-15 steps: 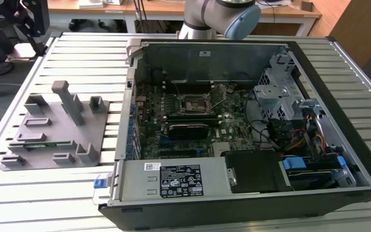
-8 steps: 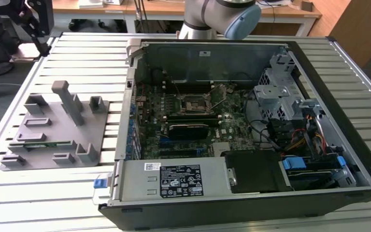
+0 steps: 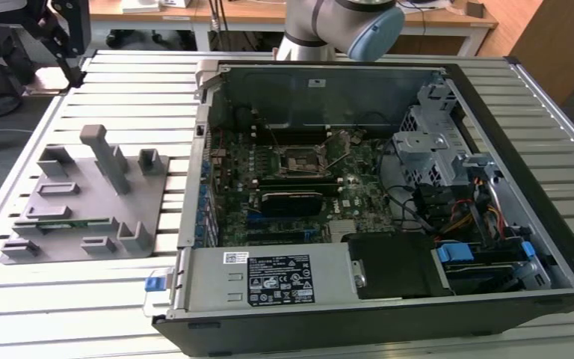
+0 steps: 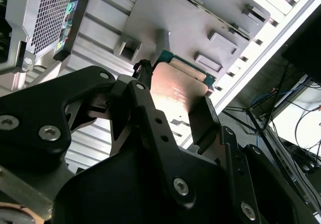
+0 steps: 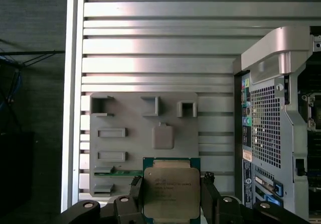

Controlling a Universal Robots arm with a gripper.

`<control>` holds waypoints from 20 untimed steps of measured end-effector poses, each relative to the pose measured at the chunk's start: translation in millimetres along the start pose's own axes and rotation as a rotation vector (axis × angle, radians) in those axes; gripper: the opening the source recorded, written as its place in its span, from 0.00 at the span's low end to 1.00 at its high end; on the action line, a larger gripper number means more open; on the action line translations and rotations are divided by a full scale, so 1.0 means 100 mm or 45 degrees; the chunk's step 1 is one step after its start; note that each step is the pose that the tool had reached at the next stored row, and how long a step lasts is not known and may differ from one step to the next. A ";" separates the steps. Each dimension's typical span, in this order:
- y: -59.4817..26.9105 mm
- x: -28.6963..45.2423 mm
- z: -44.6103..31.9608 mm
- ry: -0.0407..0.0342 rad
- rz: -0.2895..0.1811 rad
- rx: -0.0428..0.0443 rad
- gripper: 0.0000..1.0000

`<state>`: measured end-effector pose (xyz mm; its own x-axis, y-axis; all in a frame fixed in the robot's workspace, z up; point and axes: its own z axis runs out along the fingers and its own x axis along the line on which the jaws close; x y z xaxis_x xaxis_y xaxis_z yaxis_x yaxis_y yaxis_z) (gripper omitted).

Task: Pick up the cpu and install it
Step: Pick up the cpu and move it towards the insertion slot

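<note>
- First wrist view showed the fingers (image 5: 208, 191) pinching the cpu (image 5: 171, 194) between them by two opposite edges, over the grey tray (image 5: 130, 113).
- Carrying it well likely called for a level chip and a light, even squeeze.

cpu (image 5: 172, 191) lid: you see faint etched lines, none legible.
power supply stickers (image 3: 279, 278): small print you cannot make out.
case rear label (image 5: 247, 171): unreadable for you too.

One chip (image 5: 171, 186) (silver-topped), one gripper (image 5: 172, 199), one grey tray (image 5: 133, 148), one green memory stick (image 5: 118, 173), one open computer case (image 3: 317, 82), one arm (image 3: 327, 22).
</note>
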<state>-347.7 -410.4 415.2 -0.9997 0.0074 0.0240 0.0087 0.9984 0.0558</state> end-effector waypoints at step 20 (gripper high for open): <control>0.001 -0.177 0.002 0.0000 0.000 0.000 0.54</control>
<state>-330.0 -410.4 414.6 -0.9997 0.0074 0.0240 0.0087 0.9984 0.0558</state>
